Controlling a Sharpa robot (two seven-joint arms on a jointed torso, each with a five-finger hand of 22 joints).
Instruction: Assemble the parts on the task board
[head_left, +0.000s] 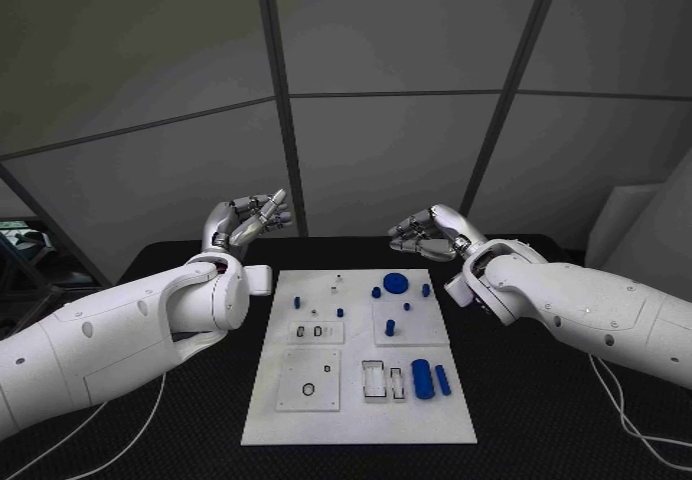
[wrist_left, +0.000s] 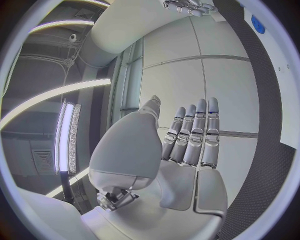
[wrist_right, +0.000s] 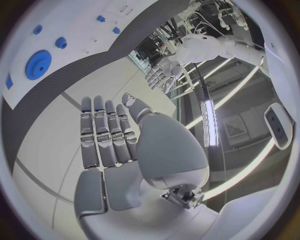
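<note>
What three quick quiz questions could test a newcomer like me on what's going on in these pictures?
1. True or false: the left hand holds a blue part.
2. The large blue gear lies on the task board at its: A) near end B) far end, towards the hands.
3. The table is coloured ____.

Key: 1 false, both it and the right hand are raised with nothing in them; 2 B; 3 black.

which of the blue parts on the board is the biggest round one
The blue gear near the task board's far edge, on the right hand's side. It is a wide flat disc; the other blue parts are small pegs or long pieces.
</note>
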